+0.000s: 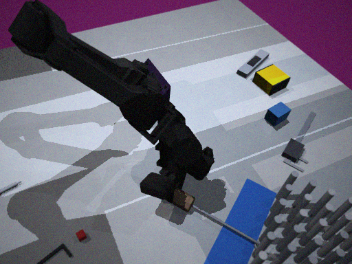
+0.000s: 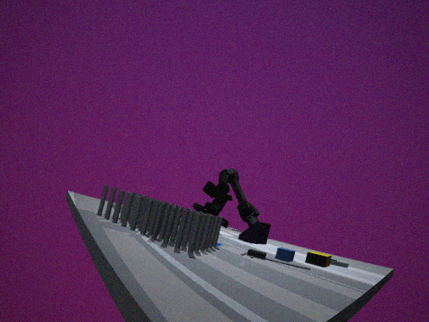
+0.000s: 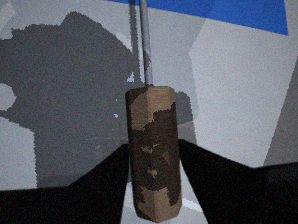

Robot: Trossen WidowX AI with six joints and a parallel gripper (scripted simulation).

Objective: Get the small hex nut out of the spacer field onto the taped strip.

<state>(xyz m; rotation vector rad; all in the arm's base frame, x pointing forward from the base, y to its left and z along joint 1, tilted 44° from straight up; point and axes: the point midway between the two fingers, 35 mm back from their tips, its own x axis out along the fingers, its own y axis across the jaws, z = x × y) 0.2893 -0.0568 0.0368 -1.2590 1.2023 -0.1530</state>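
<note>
My gripper [image 1: 177, 198] [image 3: 153, 146] is shut on the brown handle [image 1: 183, 200] [image 3: 152, 112] of a tool. The tool's thin grey rod [image 1: 220, 221] [image 3: 145, 47] reaches over the blue taped strip [image 1: 250, 199] [image 3: 250, 15], and its far end is at the near edge of the standing metal spacers [image 1: 304, 214] [image 2: 155, 220]. Whether the rod's tip is between spacers, and its shape, cannot be told. The spacers that show stand upright. I cannot see the hex nut in any view.
A yellow block [image 1: 271, 79] [image 2: 318, 258], a blue block [image 1: 278, 113] [image 2: 285, 254], a grey bar [image 1: 254, 63] and a dark-headed tool [image 1: 293, 150] [image 2: 256, 253] lie beyond the strip. A red cube [image 1: 81, 235], a black bent key [image 1: 51, 254] and a thin rod [image 1: 10, 188] lie at the left.
</note>
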